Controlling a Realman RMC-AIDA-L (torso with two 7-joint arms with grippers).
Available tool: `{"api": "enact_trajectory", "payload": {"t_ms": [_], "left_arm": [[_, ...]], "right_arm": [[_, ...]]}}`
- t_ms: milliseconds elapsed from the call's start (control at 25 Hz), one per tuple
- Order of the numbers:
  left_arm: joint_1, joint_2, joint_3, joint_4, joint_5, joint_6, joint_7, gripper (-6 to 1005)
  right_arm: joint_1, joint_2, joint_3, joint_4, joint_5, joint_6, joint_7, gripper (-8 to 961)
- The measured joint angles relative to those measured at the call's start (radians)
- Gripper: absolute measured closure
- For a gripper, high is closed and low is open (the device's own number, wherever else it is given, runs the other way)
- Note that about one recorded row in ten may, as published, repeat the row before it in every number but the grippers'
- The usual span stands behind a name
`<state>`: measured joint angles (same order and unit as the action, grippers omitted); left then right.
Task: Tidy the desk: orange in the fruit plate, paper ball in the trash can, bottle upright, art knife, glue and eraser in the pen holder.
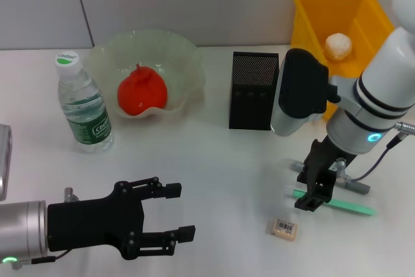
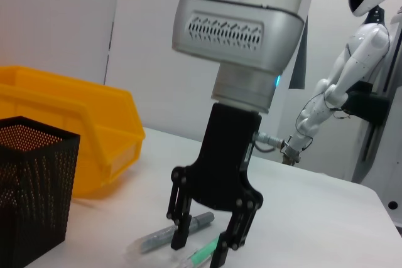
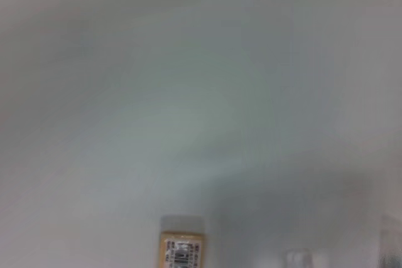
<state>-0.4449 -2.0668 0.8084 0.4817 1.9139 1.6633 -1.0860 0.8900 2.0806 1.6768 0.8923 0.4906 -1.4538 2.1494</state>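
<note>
The orange [image 1: 141, 92] lies in the pale-green fruit plate [image 1: 189, 56]. Left of the plate, the bottle [image 1: 83, 105] stands upright. The paper ball [image 1: 338, 45] rests inside the yellow trash can [image 1: 363, 14], and the black mesh pen holder [image 1: 254, 90] stands mid-table. My right gripper [image 1: 313, 200] points down, open, its fingers straddling the thin green art knife [image 1: 347, 205] beside the grey glue stick [image 1: 353, 185]. In the left wrist view the right gripper [image 2: 204, 246] stands over the art knife [image 2: 202, 255] and the glue stick [image 2: 176, 231]. The eraser [image 1: 284, 227] lies just left of it. My left gripper [image 1: 174, 213] hovers open at the front left.
The trash can [image 2: 75, 114] stands behind the pen holder [image 2: 31, 186] in the left wrist view. The right wrist view shows only the table surface and the eraser [image 3: 181, 249]. A white humanoid robot figure [image 2: 345, 73] stands beyond the table's far edge.
</note>
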Motion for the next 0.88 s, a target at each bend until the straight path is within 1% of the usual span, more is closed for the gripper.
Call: {"api": "enact_trajectory", "payload": {"t_ms": [80,320,720,880], "left_arm": [[0.0,0.0,0.0,0.0,-0.001,0.0,0.0,203],[0.001,0.001,0.0,0.0,-0.013,0.001,0.0,203],[0.002,0.002,0.0,0.0,-0.024,0.005,0.0,203],[0.003,0.002,0.0,0.0,-0.025,0.006,0.0,203]], "right_arm": [[0.0,0.0,-0.007,-0.002,0.0,0.008,0.001,430],[-0.002,0.002,-0.018,-0.004,0.008,0.03,0.004,442],[0.003,0.003,-0.029,-0.006,0.012,0.037,0.0,548],[0.004,0.003,-0.03,-0.008,0.013,0.037,-0.002,574]]}}
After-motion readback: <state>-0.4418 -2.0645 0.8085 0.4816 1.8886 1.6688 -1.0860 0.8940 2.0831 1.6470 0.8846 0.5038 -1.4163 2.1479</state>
